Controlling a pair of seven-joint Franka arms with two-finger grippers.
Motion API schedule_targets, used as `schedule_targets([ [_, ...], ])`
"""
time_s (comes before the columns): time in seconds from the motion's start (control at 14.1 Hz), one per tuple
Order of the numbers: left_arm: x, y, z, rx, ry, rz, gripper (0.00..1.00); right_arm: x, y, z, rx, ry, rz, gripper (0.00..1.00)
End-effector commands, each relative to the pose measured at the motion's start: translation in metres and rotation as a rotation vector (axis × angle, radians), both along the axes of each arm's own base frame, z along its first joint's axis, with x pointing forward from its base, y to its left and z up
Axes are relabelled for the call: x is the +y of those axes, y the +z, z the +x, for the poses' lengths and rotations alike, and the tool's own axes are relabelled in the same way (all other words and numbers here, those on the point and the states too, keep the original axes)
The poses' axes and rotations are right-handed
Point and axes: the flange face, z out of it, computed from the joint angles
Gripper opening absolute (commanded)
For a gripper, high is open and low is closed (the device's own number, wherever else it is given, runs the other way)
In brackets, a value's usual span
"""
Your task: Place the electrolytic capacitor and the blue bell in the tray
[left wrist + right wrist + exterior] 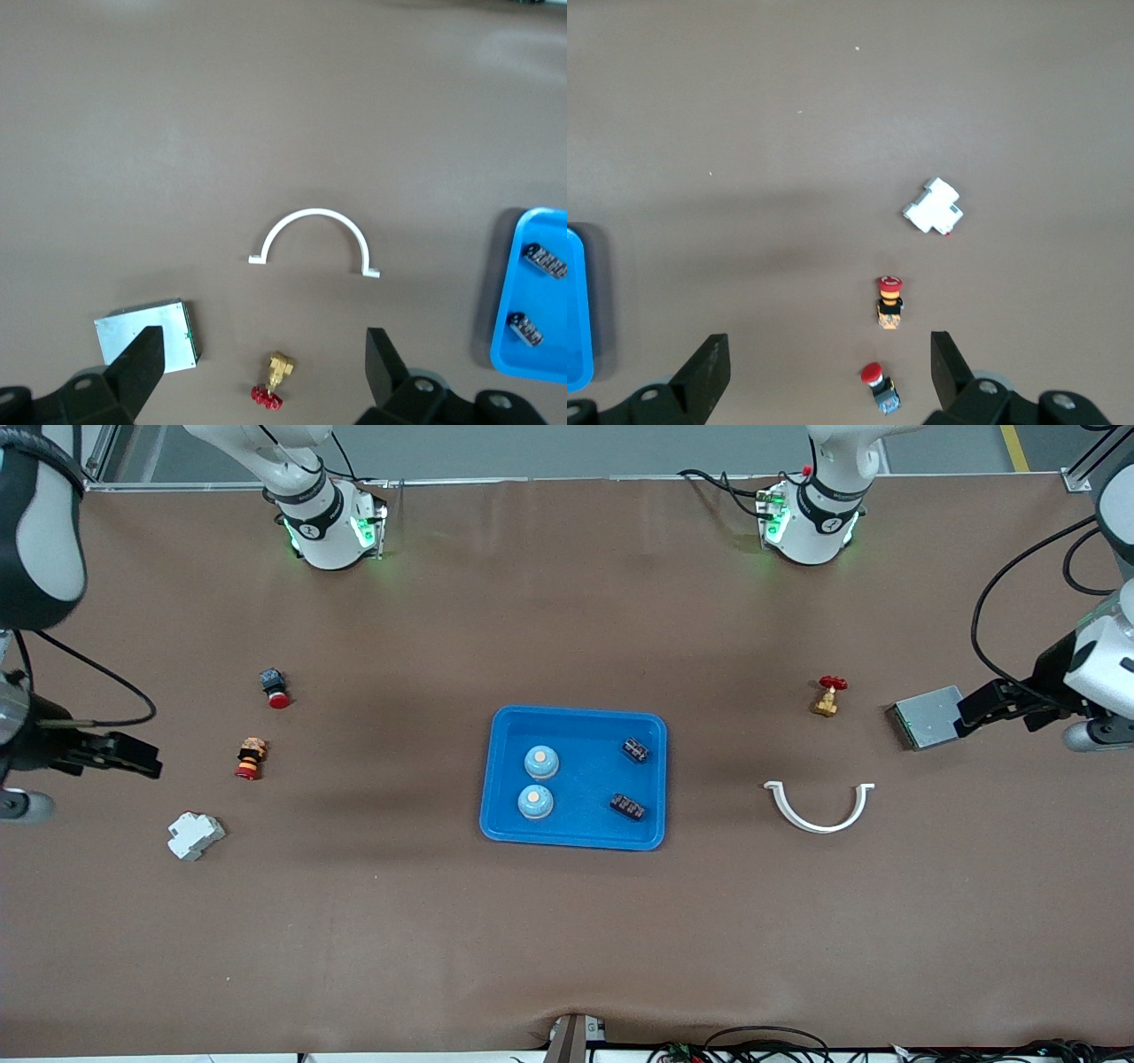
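Sitting mid-frame in the front view, the tray [573, 778] held two bells [541, 762] and two dark capacitors [634, 749]. Both grippers were moving with fingers spread: left gripper [263, 352] at the right edge, seemingly over the grey box [927, 717]; right gripper [830, 356] at the left edge.

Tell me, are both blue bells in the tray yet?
In. Both blue bells sit upright inside the tray, toward the right arm's end, with two capacitors toward the left arm's end.
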Motion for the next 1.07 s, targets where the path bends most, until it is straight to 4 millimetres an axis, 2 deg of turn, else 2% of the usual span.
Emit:
schedule_targets([
  [0.0, 0.003, 0.007, 0.015, -0.004, -0.001, -0.013, 1.00, -0.015, 0.015, -0.037, -0.004, -0.036, 0.018, 1.00],
  [0.14, 0.007, 0.012, 0.014, -0.012, 0.001, -0.013, 1.00, -0.018, 0.026, -0.049, -0.017, -0.045, 0.021, 1.00],
  [0.36, 0.004, 0.011, 0.013, -0.003, -0.014, -0.018, 1.00, -0.021, 0.034, -0.053, -0.029, -0.053, 0.021, 1.00],
  [0.57, -0.004, 0.009, 0.009, 0.023, -0.025, -0.019, 1.00, -0.007, 0.052, -0.058, -0.061, -0.043, 0.020, 1.00],
  [0.85, -0.009, 0.008, 0.014, 0.012, -0.035, -0.015, 1.00, -0.010, 0.056, -0.058, -0.069, -0.049, 0.022, 1.00],
  [1.0, -0.008, 0.000, 0.018, 0.015, -0.022, -0.020, 1.00, -0.016, 0.058, -0.061, -0.072, -0.060, 0.021, 1.00],
])
